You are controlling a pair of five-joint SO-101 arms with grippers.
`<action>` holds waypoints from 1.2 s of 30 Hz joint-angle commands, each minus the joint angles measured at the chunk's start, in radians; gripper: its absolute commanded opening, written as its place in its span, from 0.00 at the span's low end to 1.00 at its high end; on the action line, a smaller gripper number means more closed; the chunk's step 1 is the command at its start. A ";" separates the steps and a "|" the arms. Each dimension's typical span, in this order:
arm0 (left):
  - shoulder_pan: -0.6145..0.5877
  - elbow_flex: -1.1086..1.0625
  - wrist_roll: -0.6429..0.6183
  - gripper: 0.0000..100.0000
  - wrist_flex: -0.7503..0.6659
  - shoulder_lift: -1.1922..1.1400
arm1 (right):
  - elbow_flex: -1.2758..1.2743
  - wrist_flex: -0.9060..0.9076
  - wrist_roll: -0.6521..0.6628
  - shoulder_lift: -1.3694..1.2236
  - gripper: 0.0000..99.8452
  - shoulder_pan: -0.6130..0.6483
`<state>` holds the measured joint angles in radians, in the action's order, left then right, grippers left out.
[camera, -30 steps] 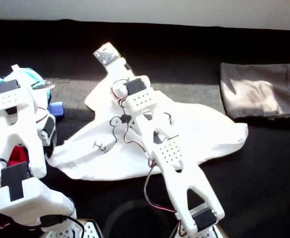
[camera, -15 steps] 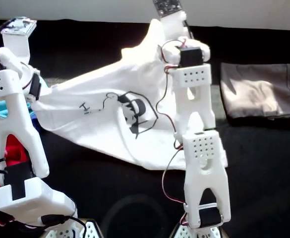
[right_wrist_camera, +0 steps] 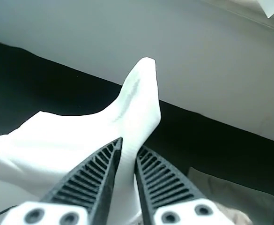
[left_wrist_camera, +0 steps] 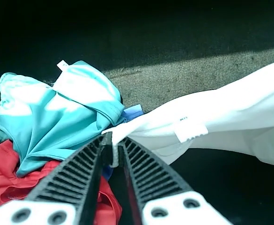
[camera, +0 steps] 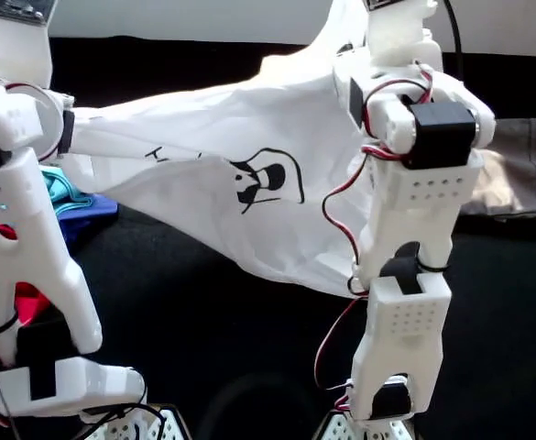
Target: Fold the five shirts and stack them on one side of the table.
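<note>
- The white shirt [camera: 240, 174] is held up off the table [camera: 203, 357], stretched between the two arms; its printed side faces the high camera; its lower edge sags toward the table beside the right arm [camera: 414, 183], and whether it touches there cannot be told
- Its long axis runs across the table from the left arm [camera: 20, 202] to the right arm, climbing toward the right; each arm holds its own end, so neither is the nearer one; the cloth leads straight away from each set of tips
- The left gripper [left_wrist_camera: 112, 143] is clamped on a thin edge of the shirt, its jaws nearly together with only that strip of cloth between them
- The right gripper [right_wrist_camera: 129, 146] is clamped on a thin bit of the same shirt; the cloth stands up past the tips and the jaws are shut on the fabric
- As a judgement, the shirt is being spread for laying flat; the coming move probably depends on the two held points staying well apart along that axis and coming level
- Below the left gripper lie a teal shirt [left_wrist_camera: 57, 112], a red shirt [left_wrist_camera: 1, 168] and a bit of a blue shirt [left_wrist_camera: 132, 111], heaped and unfolded
- A folded grey shirt [camera: 515, 174] lies beyond the right arm, near the table's right side
</note>
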<state>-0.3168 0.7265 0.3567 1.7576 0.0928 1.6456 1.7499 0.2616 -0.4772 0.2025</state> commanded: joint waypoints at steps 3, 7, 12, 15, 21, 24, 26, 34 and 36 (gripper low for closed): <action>0.053 -0.004 -0.005 0.01 0.002 0.186 | 0.116 0.010 0.012 0.150 0.01 -0.022; 0.056 -0.002 -0.003 0.01 -0.006 0.239 | 0.116 -0.061 0.014 0.197 0.01 -0.041; 0.056 -0.007 -0.005 0.01 -0.018 0.252 | 0.116 -0.286 0.014 0.222 0.01 -0.114; 0.056 -0.047 -0.005 0.01 -0.018 0.249 | 0.116 -0.338 0.014 0.226 0.01 -0.130; 0.050 -0.116 -0.003 0.01 -0.025 0.254 | 0.120 -0.331 0.014 0.228 0.01 -0.130; 0.050 -0.111 -0.003 0.01 -0.025 0.260 | 0.120 -0.329 0.014 0.228 0.01 -0.130; 0.050 -0.111 -0.003 0.01 -0.020 0.257 | 0.119 -0.323 0.014 0.228 0.01 -0.130; 0.054 -0.338 -0.003 0.01 -0.025 0.249 | 0.116 0.016 0.011 0.225 0.01 -0.130; 0.056 -0.398 -0.003 0.01 -0.025 0.249 | 0.116 0.012 0.012 0.223 0.01 -0.137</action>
<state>-0.2708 0.3905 0.3567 1.7499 0.3214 1.6533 1.7361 0.2631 -0.3069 0.0967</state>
